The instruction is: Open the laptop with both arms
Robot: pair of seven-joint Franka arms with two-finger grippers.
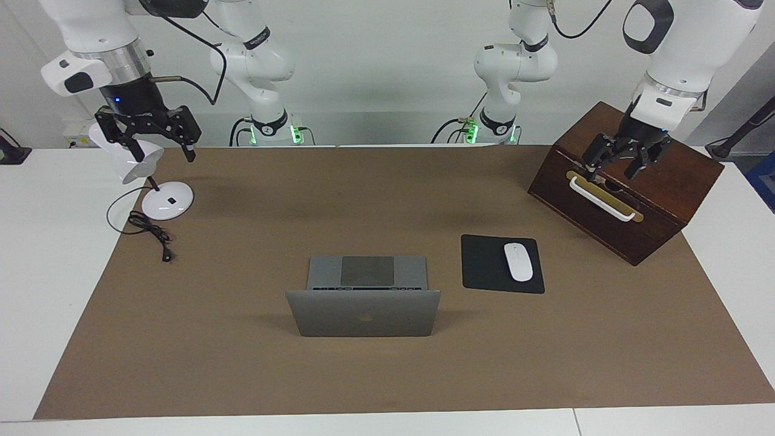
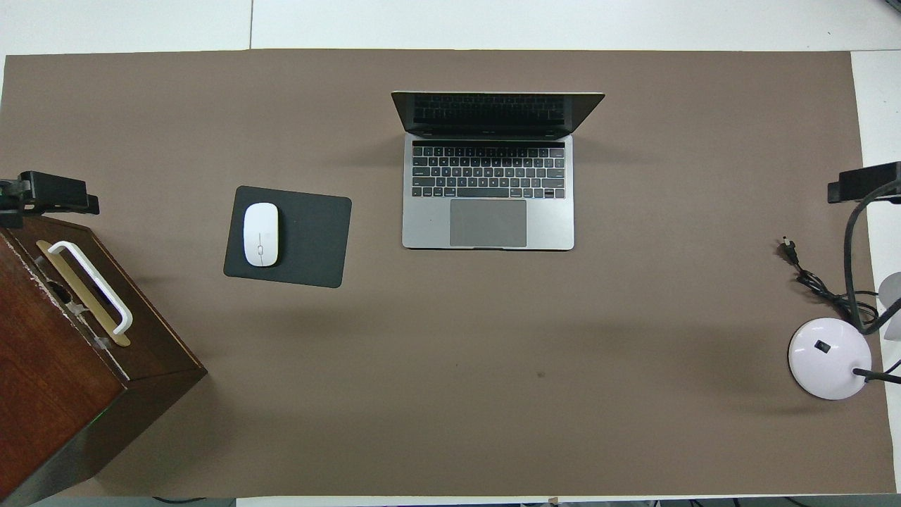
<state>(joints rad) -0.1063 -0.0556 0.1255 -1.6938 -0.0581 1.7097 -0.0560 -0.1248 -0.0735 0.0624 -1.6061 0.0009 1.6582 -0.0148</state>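
Observation:
The silver-grey laptop (image 1: 363, 312) stands open in the middle of the brown mat, its lid upright with the apple logo facing away from the robots. Its dark keyboard and trackpad show in the overhead view (image 2: 489, 204). My left gripper (image 1: 611, 174) is open, up in the air over the wooden box at the left arm's end, far from the laptop; its tip shows in the overhead view (image 2: 49, 193). My right gripper (image 1: 165, 154) is open, up in the air over the desk lamp at the right arm's end; it also shows in the overhead view (image 2: 862, 183). Neither touches the laptop.
A black mouse pad (image 1: 484, 266) with a white mouse (image 1: 518, 261) lies beside the laptop toward the left arm's end. A dark wooden box (image 1: 672, 181) with a white handle (image 1: 602, 200) stands there too. A white desk lamp (image 1: 168, 201) and its black cable (image 1: 148, 230) sit at the right arm's end.

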